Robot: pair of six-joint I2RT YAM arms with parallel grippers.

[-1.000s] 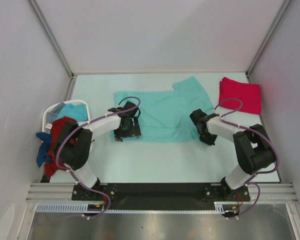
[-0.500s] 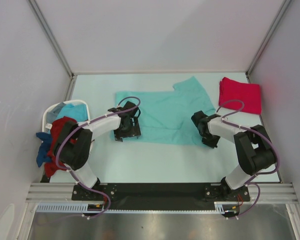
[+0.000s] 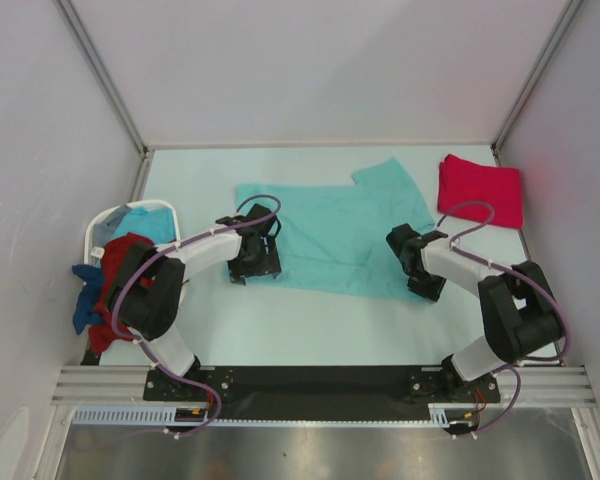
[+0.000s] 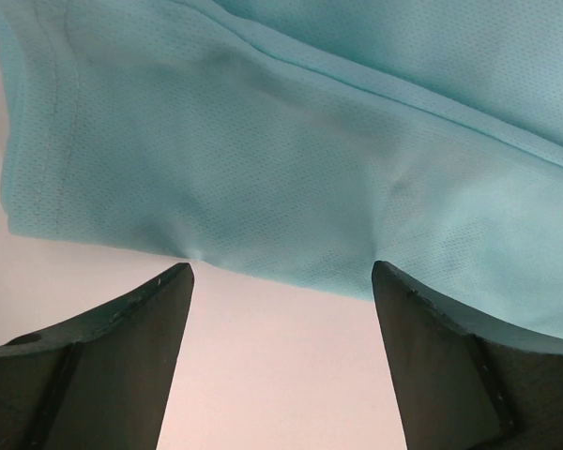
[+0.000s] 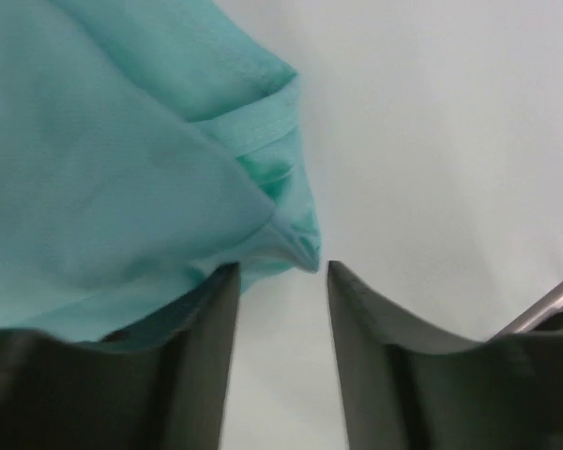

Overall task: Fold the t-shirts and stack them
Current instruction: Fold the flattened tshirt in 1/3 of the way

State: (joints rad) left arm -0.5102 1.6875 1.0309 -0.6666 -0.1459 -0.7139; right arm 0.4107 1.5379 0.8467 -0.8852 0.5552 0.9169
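A light teal t-shirt (image 3: 330,235) lies spread flat mid-table. My left gripper (image 3: 255,262) hovers at its near left edge. In the left wrist view that gripper (image 4: 281,272) is wide open, and the teal hem (image 4: 263,187) lies just past the fingertips with bare table between them. My right gripper (image 3: 428,288) is at the shirt's near right corner. In the right wrist view its (image 5: 281,267) jaws stand apart with nothing between them. The teal corner (image 5: 291,234) rests at the tips, partly beneath the left finger. A folded pinkish-red t-shirt (image 3: 480,190) lies at the back right.
A white laundry basket (image 3: 98,228) stands at the left edge. It holds a light blue shirt (image 3: 140,222) and a dark red shirt (image 3: 120,265), and a blue one (image 3: 85,305) hangs over its near side. Metal frame posts and walls enclose the table.
My right gripper has dragged the teal shirt's near right corner to the right and towards me, then opened and let it go. The left arm stayed put.
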